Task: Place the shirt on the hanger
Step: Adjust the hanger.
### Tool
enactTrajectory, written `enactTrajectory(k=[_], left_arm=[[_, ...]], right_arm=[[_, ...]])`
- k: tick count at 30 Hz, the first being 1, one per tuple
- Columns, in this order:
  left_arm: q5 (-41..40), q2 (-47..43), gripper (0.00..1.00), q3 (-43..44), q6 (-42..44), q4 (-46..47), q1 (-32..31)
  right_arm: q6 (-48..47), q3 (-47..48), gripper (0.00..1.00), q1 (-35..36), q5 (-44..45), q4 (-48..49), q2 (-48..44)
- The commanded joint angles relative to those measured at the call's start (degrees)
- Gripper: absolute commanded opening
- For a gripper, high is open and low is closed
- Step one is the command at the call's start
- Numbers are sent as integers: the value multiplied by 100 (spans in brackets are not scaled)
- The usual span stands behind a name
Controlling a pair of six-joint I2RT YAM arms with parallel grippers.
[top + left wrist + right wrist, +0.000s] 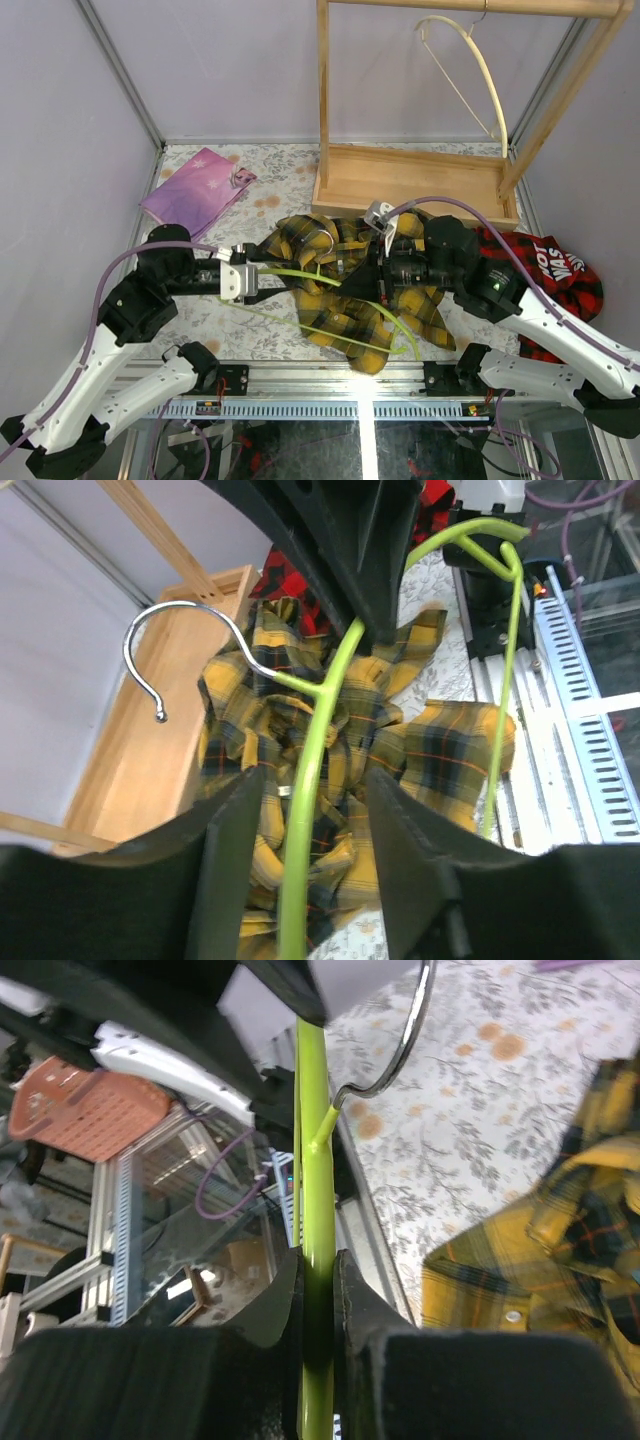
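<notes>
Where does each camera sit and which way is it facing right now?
Top external: above and behind the robot, looking down on the table; shows left arm, right arm, the shirt, the hanger.
Left wrist: on the left arm, facing rightward; left tool open astride the hanger.
Right wrist: on the right arm, facing leftward; right tool shut on the hanger.
Shared: both wrist views show the silver hook.

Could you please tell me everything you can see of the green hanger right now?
The hanger is a thin yellow-green frame, plastic by its look, with a small silver metal hook. It is held tilted over the crumpled yellow plaid shirt, not yet inside it. The right gripper is clamped on one bar; another stretch runs between the open fingers of the left gripper.
</notes>
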Motion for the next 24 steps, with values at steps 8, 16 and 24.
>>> enactTrajectory(k=[8, 16, 24], left_arm=[[-6, 67, 54, -315, -1229, 790, 14], [-736, -92, 62, -600, -2100, 1165, 16], [-1974, -194, 71, -1402, -4572, 2353, 14]], right_arm=[[-180, -211, 0, 16, 1642, 189, -415], [-30, -1325, 0, 22, 3346, 914, -1582], [-144, -1395, 0, 19, 4650, 205, -2363]])
